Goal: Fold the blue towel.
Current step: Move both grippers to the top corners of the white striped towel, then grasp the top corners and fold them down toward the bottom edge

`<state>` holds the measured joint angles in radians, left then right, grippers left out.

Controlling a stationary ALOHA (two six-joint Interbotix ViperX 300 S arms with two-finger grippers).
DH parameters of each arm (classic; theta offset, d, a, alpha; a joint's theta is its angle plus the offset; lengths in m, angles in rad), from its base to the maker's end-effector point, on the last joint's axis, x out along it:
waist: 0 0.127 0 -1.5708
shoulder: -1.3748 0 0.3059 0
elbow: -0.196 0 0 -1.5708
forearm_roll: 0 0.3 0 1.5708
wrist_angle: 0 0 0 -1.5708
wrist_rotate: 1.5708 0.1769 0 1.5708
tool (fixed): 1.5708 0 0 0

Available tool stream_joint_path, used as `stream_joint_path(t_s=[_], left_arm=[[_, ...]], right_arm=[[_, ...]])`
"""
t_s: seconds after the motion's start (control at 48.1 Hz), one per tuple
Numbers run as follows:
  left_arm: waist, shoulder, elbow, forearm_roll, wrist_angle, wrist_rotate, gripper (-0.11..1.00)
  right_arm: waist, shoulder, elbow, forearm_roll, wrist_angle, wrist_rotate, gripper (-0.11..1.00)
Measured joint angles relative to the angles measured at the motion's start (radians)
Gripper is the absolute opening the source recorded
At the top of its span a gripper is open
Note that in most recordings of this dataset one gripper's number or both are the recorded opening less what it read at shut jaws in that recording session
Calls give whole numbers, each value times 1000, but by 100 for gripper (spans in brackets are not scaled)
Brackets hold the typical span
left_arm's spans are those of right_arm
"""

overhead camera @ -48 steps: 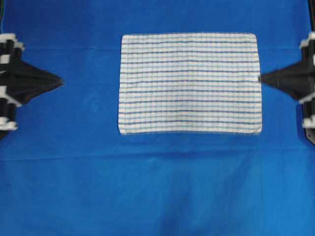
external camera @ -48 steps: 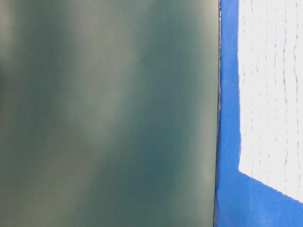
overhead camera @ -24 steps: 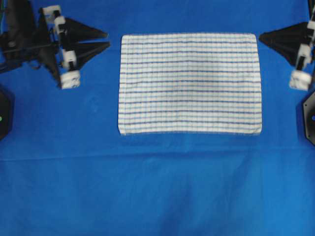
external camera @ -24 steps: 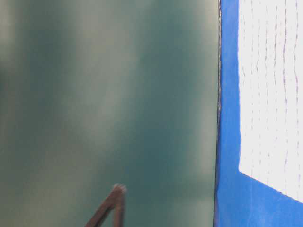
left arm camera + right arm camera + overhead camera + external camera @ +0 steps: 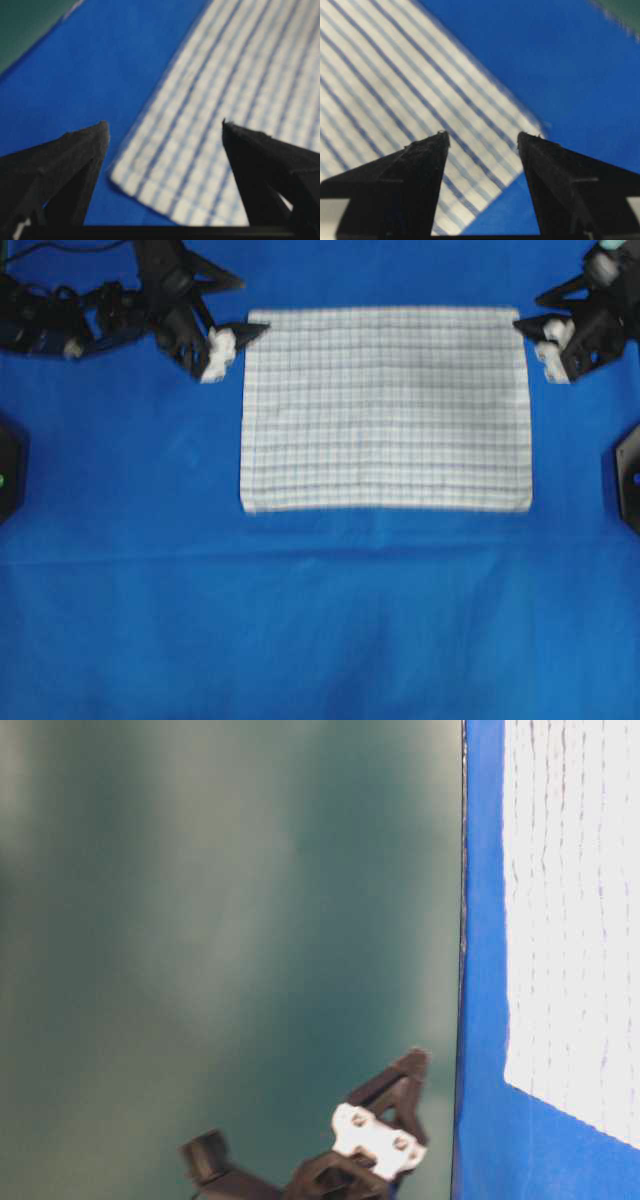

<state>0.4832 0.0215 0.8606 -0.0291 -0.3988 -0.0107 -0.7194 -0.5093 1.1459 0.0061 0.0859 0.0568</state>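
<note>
The blue-striped white towel (image 5: pixel 385 408) lies flat on the blue-covered desk (image 5: pixel 320 620). The left gripper (image 5: pixel 245 310) and right gripper (image 5: pixel 528 310), both open and empty, hover at its 2 far corners. Bare cloth surrounds all 4 edges.

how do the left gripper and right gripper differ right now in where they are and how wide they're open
The left gripper sits at the blue-striped white towel's far left corner in the overhead view; the right gripper sits at its far right corner. In the wrist views, the left gripper's jaws stand wider apart than the right gripper's. Both are open, hold nothing, and frame a towel corner between their fingertips. The towel lies flat and unfolded.
</note>
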Motion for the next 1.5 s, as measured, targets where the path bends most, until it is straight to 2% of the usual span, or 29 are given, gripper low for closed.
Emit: stream_joint_path(t_s=[0.354, 0.687, 0.832, 0.936, 0.999, 1.124, 1.207, 1.269, 1.498], left_arm=[[94, 186, -67, 0, 0, 3, 89], [115, 270, -109, 2, -2, 18, 87], [115, 276, -112, 2, -6, 20, 84], [117, 276, -114, 2, 2, 20, 70], [115, 276, -114, 2, 6, 21, 57], [101, 276, -115, 3, 14, 23, 30], [84, 276, -118, 3, 15, 43, 13], [80, 276, -118, 5, 17, 60, 7], [80, 247, -123, 5, 52, 83, 5]], right_arm=[[-38, 310, -28, -2, -155, -5, 61], [-133, 425, -58, -11, -229, -9, 60], [-141, 442, -61, -17, -235, -9, 59], [-141, 448, -61, -18, -252, -11, 53], [-143, 449, -61, -18, -259, -14, 40], [-143, 449, -61, -23, -258, -12, 6], [-143, 449, -61, -23, -256, -14, 5], [-143, 449, -61, -23, -256, -12, 5], [-143, 399, -58, -21, -249, 0, 5]])
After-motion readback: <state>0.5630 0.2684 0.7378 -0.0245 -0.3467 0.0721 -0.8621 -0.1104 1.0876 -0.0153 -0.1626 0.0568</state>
